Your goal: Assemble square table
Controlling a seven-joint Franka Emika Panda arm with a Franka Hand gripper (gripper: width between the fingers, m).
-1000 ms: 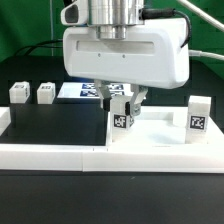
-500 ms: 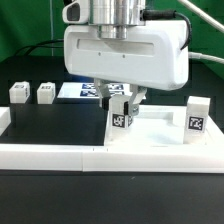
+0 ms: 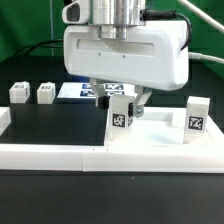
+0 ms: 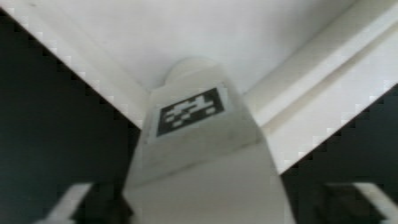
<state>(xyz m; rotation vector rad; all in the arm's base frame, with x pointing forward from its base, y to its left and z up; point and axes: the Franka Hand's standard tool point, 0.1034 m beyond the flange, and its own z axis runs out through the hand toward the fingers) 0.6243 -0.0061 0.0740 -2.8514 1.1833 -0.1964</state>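
A white leg [image 3: 121, 115] with a black-and-white tag stands upright at the corner of the white tabletop [image 3: 155, 131], directly under my gripper [image 3: 122, 101]. In the wrist view this leg [image 4: 196, 130] fills the middle. My fingers [image 4: 71, 203] stand off on either side with dark gaps between them and the leg, so the gripper [image 4: 217, 205] is open around it. A second leg [image 3: 197, 115] stands upright at the tabletop's corner toward the exterior view's right. Two more legs [image 3: 18, 92] [image 3: 45, 93] rest on the black table at the exterior view's left.
A long low white border wall [image 3: 90, 155] runs along the front, against the tabletop. The marker board [image 3: 80, 90] lies flat behind, partly hidden by the gripper's body. Black cables hang at the back.
The jaws have spread apart and let go of the leg under the gripper. Its tag still faces the same way. The arm has stayed in place.
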